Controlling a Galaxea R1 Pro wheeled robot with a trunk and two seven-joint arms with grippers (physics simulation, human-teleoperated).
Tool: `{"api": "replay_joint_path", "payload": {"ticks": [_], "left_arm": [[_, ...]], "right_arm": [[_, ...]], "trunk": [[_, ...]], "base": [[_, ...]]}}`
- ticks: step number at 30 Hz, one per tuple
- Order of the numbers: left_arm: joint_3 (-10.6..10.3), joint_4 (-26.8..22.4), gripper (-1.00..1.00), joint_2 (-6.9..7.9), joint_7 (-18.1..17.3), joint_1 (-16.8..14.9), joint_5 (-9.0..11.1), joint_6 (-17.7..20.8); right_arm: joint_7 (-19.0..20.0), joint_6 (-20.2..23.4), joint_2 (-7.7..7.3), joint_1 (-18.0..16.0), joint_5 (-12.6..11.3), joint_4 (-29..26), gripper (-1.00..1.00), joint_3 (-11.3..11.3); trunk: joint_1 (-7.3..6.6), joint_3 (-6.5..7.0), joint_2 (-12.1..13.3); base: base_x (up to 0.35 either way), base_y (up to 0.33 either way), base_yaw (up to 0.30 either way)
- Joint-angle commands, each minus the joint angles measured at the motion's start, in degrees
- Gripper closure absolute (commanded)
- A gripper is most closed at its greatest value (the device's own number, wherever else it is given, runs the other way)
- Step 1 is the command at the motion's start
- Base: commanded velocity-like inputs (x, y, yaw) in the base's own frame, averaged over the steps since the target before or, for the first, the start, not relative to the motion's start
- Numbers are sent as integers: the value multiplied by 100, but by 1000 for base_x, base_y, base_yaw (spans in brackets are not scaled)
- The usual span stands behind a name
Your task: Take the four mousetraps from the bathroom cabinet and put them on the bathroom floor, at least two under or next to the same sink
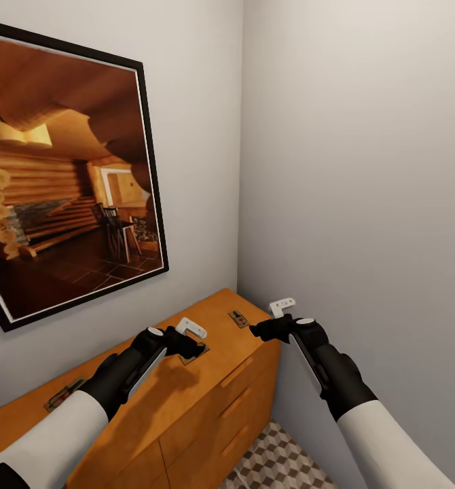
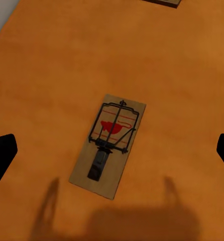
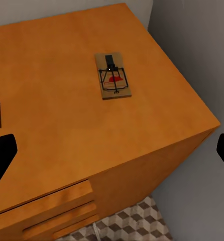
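Left gripper point(image 1: 193, 339) spread over a mousetrap point(image 2: 109, 144), right gripper point(image 1: 271, 319) apparently spread, cabinet point(image 1: 207, 401) below.

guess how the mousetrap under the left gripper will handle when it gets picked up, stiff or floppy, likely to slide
The mousetrap looks like a thin rigid board, so probably stiff and light. Lying flat on the smooth cabinet top, it may slide before the fingers get under an edge. It won't roll.
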Motion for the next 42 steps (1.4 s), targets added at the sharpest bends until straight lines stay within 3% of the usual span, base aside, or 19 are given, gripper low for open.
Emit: {"api": "replay_joint_path", "payload": {"ticks": [1,11,27,33,42], "left_arm": [[-2,-1,-100,5,23,-5,59,31],[264,315,-100,-58,-9,-41,57,29],[498,1238,-100,-129,-461,-331,34,-63],[525,1734,-100,-267,-571,-511,29,-274],[534,2087,-100,-419,-620,-651,26,-499]], "right_arm": [[1,27,0,-3,-19,-4,-100,1],[1,24,0,-3,-22,3,-100,6],[-1,21,0,-3,-27,9,-100,6],[-6,19,0,-3,-28,12,-100,6],[-6,19,0,-3,-28,19,-100,6]], "trunk": [[3,-6,-7],[3,-6,-7],[3,-6,-7],[3,-6,-7],[3,-6,-7]], "base": [[0,0,0],[0,0,0],[0,0,0],[0,0,0],[0,0,0]]}}
